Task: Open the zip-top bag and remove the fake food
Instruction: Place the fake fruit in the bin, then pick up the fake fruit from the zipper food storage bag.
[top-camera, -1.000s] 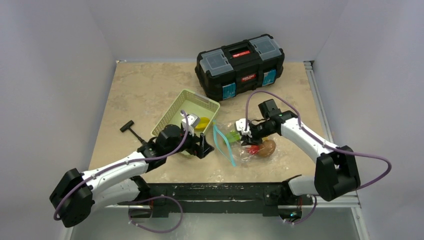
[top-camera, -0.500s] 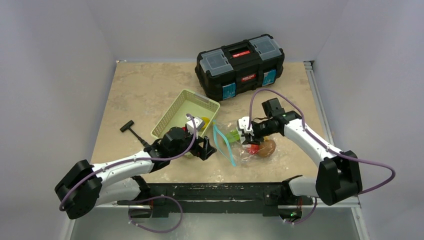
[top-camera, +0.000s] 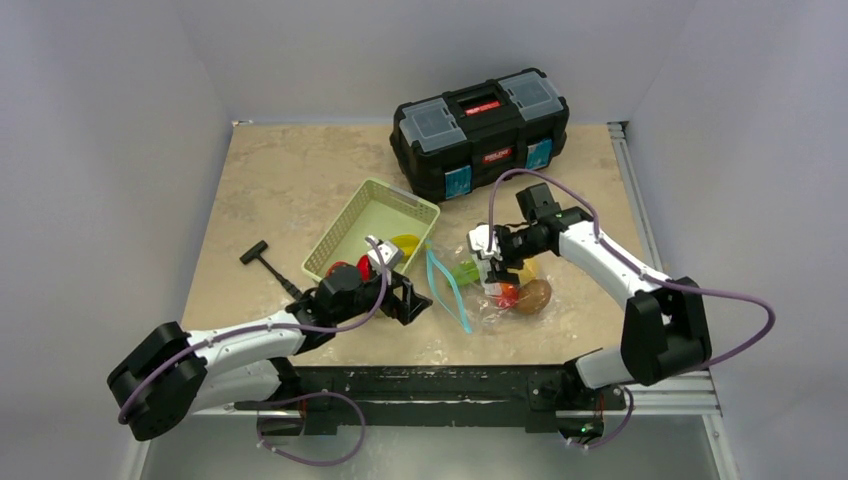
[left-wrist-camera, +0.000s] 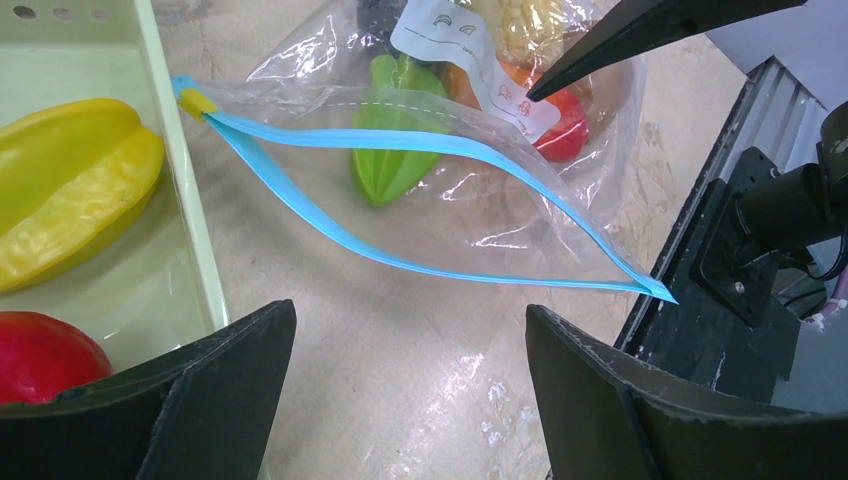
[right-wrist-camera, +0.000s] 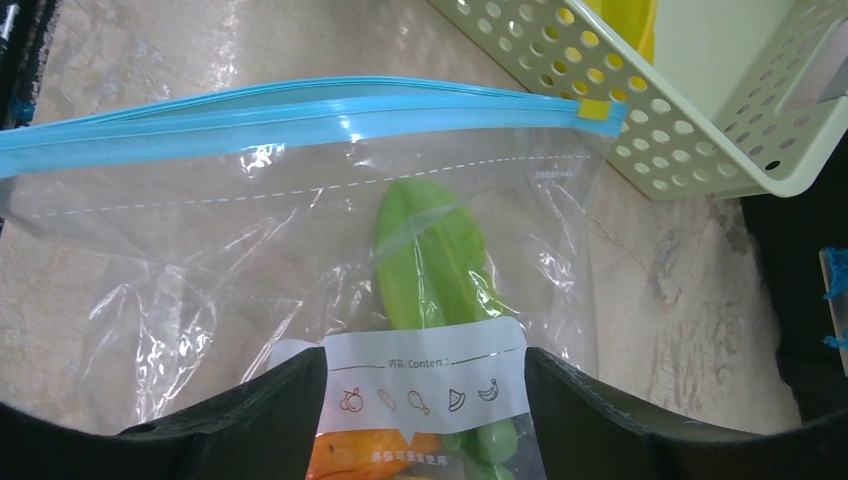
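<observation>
Left fingers (left-wrist-camera: 210, 400) and right fingers (right-wrist-camera: 240, 420) stand spread and empty, so the seemingly unzipped bag (left-wrist-camera: 480, 215) may slide when food (left-wrist-camera: 395, 165) is pulled.

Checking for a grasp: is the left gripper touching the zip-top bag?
Apart. Left wrist view: bare table lies between the open left gripper and the zip-top bag.

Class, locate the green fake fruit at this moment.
Left wrist view: the green fruit lies inside the zip-top bag, just right of the basket holding the yellow fruit.
</observation>
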